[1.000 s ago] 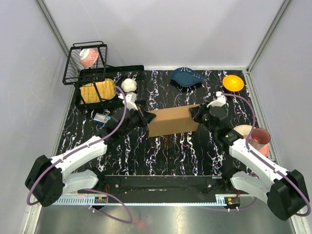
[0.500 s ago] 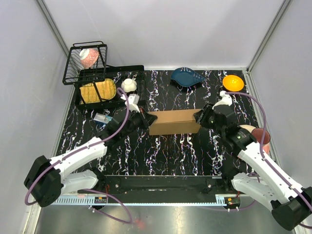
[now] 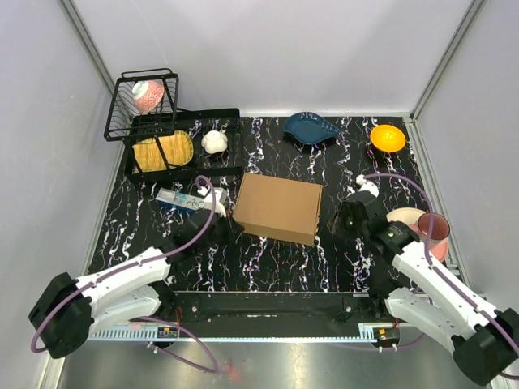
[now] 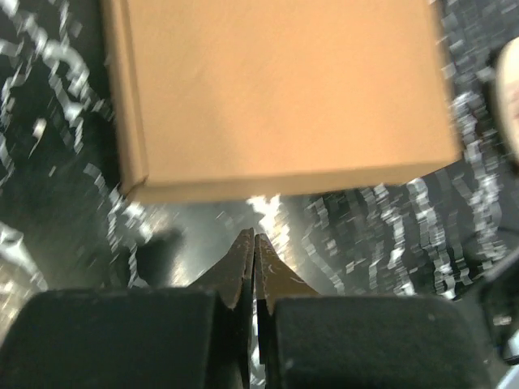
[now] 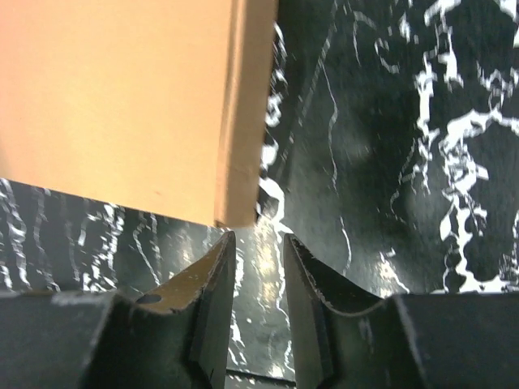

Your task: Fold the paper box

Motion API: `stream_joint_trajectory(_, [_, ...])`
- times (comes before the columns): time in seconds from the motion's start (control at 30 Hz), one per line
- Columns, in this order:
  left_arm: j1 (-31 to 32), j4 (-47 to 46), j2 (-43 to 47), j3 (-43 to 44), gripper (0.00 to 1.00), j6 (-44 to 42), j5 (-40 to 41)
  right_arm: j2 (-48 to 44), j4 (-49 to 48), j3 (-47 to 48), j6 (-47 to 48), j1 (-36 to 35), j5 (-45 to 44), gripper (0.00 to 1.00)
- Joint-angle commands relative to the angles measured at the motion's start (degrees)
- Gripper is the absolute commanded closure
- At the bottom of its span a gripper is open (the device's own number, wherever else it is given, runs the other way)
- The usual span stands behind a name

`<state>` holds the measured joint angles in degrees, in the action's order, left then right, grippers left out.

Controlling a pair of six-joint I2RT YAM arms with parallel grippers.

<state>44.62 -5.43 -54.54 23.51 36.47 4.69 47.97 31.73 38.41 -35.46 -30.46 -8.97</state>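
Paper box [image 3: 277,207]: one; left gripper [image 4: 255,240], right gripper [image 5: 259,240].

The box [image 5: 122,97] fills the upper left, its near corner just beside the right end effector [image 5: 258,243], whose two fingers stand slightly parted over the black, white-veined worktop [image 5: 389,121]

Top view: fixed, high, behind the arm bases, looking down over the whole table [image 3: 276,259]; far off.
Left wrist view: very near, low, facing along the left gripper [image 4: 254,243] at one edge of the box [image 4: 276,89].
Right wrist view: equally near, facing along the right gripper [image 5: 258,239] at a box corner.
All three share the box and the table beside it.
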Motion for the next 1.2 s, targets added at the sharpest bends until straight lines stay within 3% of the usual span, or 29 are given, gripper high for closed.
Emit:
stream_joint_trajectory(0.0, [-0.06,6.82,0.75,-0.48,1.0,-0.26,4.8,-1.11,4.48,-0.53,-1.89,-0.04,1.85,0.64])
stream_joint_trajectory(0.07, [0.03,8.32,4.24,-0.22,1.0,0.09,6.64,-4.35,4.14,-0.62,-2.5,0.05,0.37,0.64])
stream_joint_trajectory(0.17, [-0.06,9.99,11.96,0.57,0.93,1.23,9.97,-12.52,2.9,-0.97,-3.74,-0.04,-1.31,0.63])
stream_joint_trajectory(0.23, [-0.06,11.57,15.24,1.97,0.86,1.59,11.39,-12.55,2.73,-0.01,-2.51,-0.04,-0.7,0.62])
stream_joint_trajectory(0.33, [-0.15,13.77,19.03,2.42,0.75,2.9,14.81,-7.81,2.73,-0.09,-1.98,-0.04,0.97,0.61])
stream_joint_trajectory(0.47, [-0.67,15.36,15.62,1.89,0.65,7.2,20.88,-0.35,-4.02,-3.77,-4.6,-0.04,5.62,0.54])
stream_joint_trajectory(0.6, [-4.62,10.89,11.31,0.66,0.56,9.67,16.59,3.62,-16.14,-7.47,-8.83,0.05,6.34,0.46])
stream_joint_trajectory(0.8, [-7.53,9.29,9.36,1.1,0.39,10.12,12.27,14.07,-22.49,-3.45,-5.77,1.1,2.56,0.42])
stream_joint_trajectory(0.97, [-7.88,12.99,13.14,1.37,0.35,9.41,12.45,25.66,-24.42,0.17,-3.65,6.1,4.48,0.43])
stream_joint_trajectory(1.17, [-8.06,16.15,17.89,0.93,0.35,8.53,13.24,31.38,-29.96,0.43,-2.69,8.57,6.07,0.44])
